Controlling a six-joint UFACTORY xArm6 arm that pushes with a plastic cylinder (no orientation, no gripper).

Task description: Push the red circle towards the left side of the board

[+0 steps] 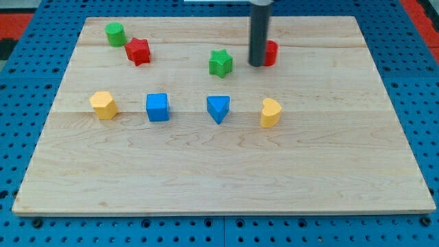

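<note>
The red circle [271, 53] sits near the view's top, right of centre, partly hidden by my rod. My tip [257, 64] rests on the board just at the red circle's left edge, touching or nearly touching it. A green star [220, 63] lies a short way to the left of my tip. Farther left are a red star [138, 51] and a green cylinder [114, 33].
A row across the board's middle holds a yellow hexagon-like block [103, 105], a blue cube [157, 107], a blue triangle [218, 108] and a yellow heart-like block [270, 112]. The wooden board [219, 171] lies on a blue perforated table.
</note>
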